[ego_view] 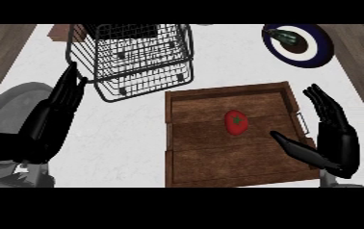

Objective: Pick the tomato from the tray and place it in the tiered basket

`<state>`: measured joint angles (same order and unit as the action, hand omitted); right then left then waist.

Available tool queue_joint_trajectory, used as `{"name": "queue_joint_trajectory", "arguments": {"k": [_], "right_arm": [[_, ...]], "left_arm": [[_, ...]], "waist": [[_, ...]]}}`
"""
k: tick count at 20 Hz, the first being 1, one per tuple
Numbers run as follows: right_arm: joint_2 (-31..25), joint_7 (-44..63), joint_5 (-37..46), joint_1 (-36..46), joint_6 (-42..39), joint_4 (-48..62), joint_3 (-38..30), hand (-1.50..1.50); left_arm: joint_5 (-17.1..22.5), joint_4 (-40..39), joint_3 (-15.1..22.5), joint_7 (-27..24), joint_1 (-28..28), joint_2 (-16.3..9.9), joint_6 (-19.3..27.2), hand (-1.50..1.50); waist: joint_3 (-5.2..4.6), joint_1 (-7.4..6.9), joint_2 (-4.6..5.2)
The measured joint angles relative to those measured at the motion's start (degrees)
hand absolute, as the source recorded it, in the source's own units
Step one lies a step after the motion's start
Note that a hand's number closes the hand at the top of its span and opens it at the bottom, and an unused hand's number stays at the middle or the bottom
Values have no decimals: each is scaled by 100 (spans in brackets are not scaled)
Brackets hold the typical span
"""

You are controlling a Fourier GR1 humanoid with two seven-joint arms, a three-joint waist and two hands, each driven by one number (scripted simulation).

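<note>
Head view, single moment. A small red tomato with a green stem cap (237,121) is lying near the middle of a square brown wooden tray with raised edges (213,168), apart from both hands. The tray is sitting on a white marbled counter (128,141).

The right hand (335,139) is hovering over the tray's right edge, fingers straight and spread, thumb reaching inward toward the tomato but not touching it; it is holding nothing.

The left hand (50,122) is showing at the view's left, fingers straight and pointing up, open and empty, its fingertips just beside the left side of a black wire tiered basket (135,55).

The basket is standing up and left of the tray, its lower rim close to the tray's upper left corner. A dark blue-rimmed round plate (298,45) is resting at upper right, carrying a dark item too small to identify.
</note>
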<state>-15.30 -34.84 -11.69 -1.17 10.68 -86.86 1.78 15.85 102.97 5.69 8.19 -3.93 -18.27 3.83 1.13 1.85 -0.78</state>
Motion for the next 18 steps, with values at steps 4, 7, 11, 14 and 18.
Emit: {"name": "queue_joint_trajectory", "arguments": {"k": [4,7,11,14,18], "right_arm": [[-325,-13,818,-403,272,-220,316,-150],[-594,288,1488,-765,639,-439,488,-150],[-935,1060,2433,-1145,1209,-777,592,-150],[-1080,1807,3101,-1395,1459,-1122,760,-150],[-1082,2939,3915,-1576,1514,-1678,1135,-150]], "left_arm": [[-90,4,69,20,-4,54,52,0],[-126,48,94,102,10,73,106,0],[-151,128,91,138,79,57,119,0],[-168,155,97,176,94,41,113,0],[-196,166,146,272,50,68,135,0]], "waist": [[-18,60,-24],[-37,126,-31],[-68,176,-30],[-84,177,-19],[-92,118,-2]]}}
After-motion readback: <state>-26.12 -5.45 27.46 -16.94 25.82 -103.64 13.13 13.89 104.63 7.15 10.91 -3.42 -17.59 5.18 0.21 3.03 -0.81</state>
